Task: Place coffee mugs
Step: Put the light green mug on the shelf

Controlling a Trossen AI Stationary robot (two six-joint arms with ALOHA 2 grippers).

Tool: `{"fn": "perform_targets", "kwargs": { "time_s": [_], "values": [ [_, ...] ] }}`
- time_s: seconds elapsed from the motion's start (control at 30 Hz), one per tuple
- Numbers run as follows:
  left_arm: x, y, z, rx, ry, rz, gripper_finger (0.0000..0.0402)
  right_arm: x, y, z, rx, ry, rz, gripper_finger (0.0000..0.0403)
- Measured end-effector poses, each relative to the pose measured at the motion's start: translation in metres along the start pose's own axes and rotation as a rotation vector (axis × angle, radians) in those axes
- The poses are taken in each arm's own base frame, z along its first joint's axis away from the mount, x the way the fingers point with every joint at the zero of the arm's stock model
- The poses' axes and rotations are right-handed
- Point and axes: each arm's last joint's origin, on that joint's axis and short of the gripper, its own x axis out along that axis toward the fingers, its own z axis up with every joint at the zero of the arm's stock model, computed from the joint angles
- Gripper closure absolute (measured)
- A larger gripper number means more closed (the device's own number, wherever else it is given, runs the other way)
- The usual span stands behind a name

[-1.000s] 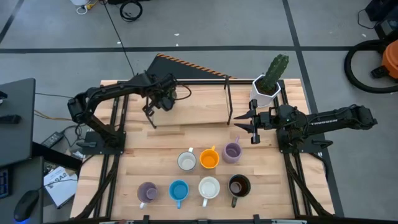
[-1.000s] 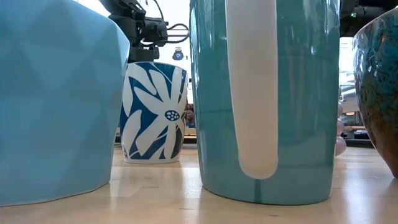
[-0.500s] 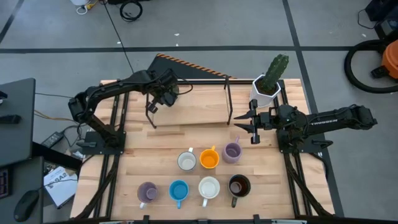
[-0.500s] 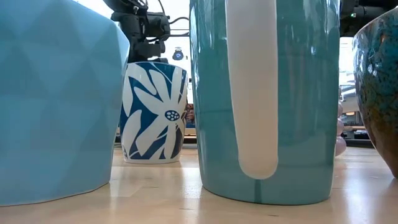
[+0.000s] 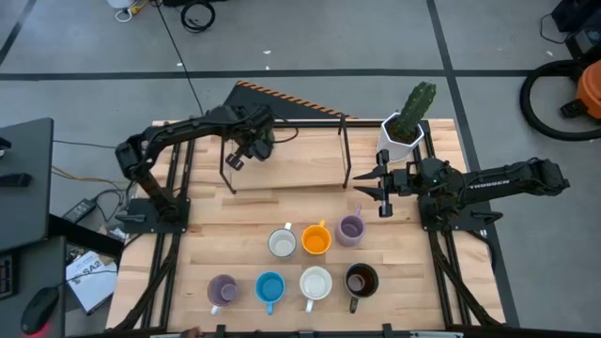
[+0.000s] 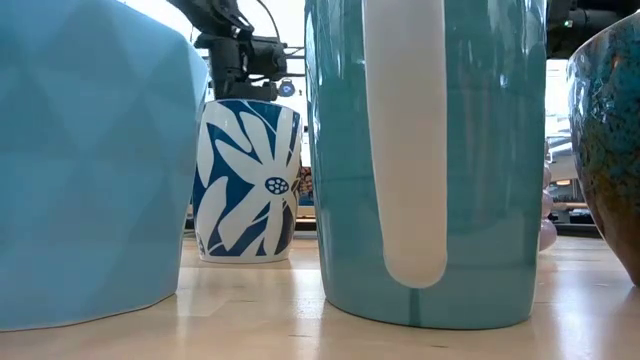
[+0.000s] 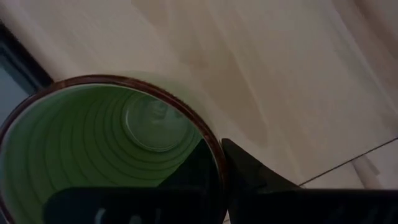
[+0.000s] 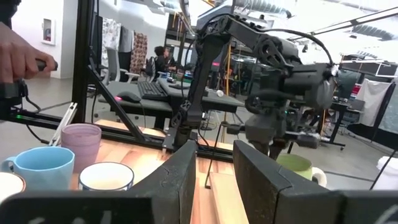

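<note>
Left gripper [image 5: 252, 145] is hanging over the upper left of the table [image 5: 244, 225] in the high view, beside a black wire rack [image 5: 286, 155], clenched on the rim of a green mug [image 7: 106, 155]; the left wrist view is showing one dark finger inside the green bowl and the other outside the rim, with the wood below. The right wrist view is catching the same mug [image 8: 297, 167] under that gripper. Right gripper [image 5: 377, 188] is waiting at right centre, fingers parted and grasping nothing, just beside the cactus pot [image 5: 402, 131]. Seven mugs are standing in two rows lower centre: grey-white [image 5: 282, 242], orange [image 5: 316, 240] and lilac [image 5: 350, 228] behind; second lilac [image 5: 222, 290], blue [image 5: 269, 287], white [image 5: 315, 283] and dark brown [image 5: 361, 280] in front.
</note>
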Motion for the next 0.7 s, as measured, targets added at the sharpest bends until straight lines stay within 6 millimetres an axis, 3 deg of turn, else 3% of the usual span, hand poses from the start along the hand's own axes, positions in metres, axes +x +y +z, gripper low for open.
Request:
{"fn": "perform_targets", "kwargs": {
  "time_s": [0.33, 0.53, 0.7],
  "values": [
    [-0.021, 0.032, -0.007, -0.020, 0.019, -0.087, 0.0377, 0.000, 0.000, -0.002, 0.005, 0.019, 0.002, 0.0289],
    [-0.019, 0.033, -0.022, -0.060, 0.034, -0.147, 0.0377, 0.000, 0.000, -0.003, 0.019, 0.032, 0.005, 0.0289],
    [-0.011, 0.031, -0.023, -0.066, 0.040, -0.211, 0.0377, 0.000, 0.001, -0.003, 0.034, 0.034, 0.005, 0.0289]
  ]
}}
